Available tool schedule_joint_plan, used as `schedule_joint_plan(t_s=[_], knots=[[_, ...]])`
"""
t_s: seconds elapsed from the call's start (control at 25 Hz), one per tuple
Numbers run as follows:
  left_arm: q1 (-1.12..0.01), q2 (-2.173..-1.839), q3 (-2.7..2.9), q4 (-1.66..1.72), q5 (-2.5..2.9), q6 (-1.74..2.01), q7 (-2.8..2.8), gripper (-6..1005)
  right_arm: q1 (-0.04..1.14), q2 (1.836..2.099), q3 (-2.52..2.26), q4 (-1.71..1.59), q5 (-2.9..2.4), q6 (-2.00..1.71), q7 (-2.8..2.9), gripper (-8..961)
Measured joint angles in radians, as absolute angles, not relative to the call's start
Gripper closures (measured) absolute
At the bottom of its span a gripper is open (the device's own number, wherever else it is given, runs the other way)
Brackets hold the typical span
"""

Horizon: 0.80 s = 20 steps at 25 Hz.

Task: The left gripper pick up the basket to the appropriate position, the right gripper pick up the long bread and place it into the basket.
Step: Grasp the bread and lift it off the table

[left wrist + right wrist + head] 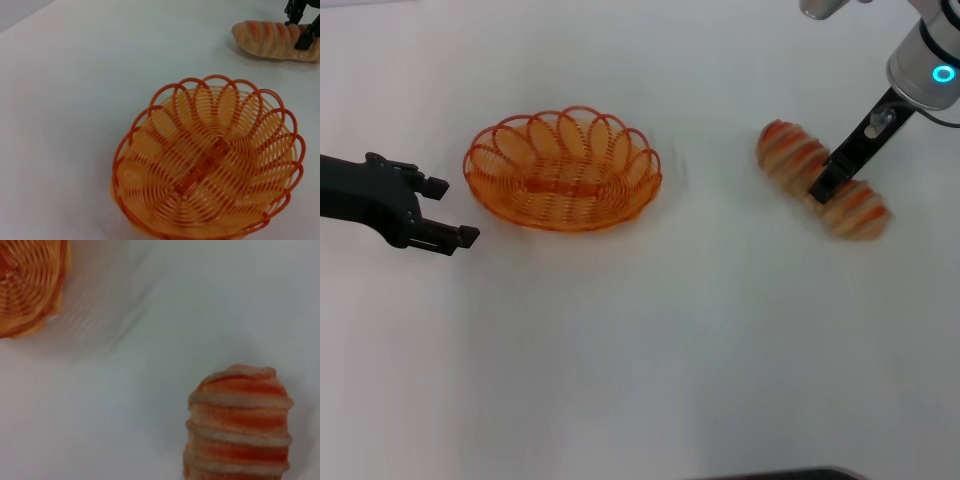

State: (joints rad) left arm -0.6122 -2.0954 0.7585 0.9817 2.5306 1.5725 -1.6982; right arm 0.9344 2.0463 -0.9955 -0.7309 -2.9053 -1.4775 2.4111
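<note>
Bread pickup is the step in hand. The long bread (823, 178) lies flat on the white tabletop (650, 350) toward its far right corner, well apart from the basket (563, 169), which sits toward the far left, empty.

My right end effector (823, 188) is down at the loaf's middle, one finger showing dark across the striped crust. It stands about half open, and I cannot tell whether it has closed on the loaf. For a sound grasp I judge that the fingers should straddle the loaf crosswise at mid-length, so that neither end droops, and should close gently, since the crust looks soft.

My left end effector (438, 213) stands wide, just beside the basket's left rim and not touching it. Carry the loaf high enough to pass the scalloped loops and align it with the basket's long axis before release.
</note>
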Motion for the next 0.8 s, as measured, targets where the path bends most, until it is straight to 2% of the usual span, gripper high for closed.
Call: schedule_joint_plan(t_s=[0.8], knots=[[-0.617, -2.095, 0.759, 0.982, 2.533, 1.574, -1.7, 187, 0.934, 2.046, -0.996, -0.738, -2.905, -1.483, 2.406, 662]])
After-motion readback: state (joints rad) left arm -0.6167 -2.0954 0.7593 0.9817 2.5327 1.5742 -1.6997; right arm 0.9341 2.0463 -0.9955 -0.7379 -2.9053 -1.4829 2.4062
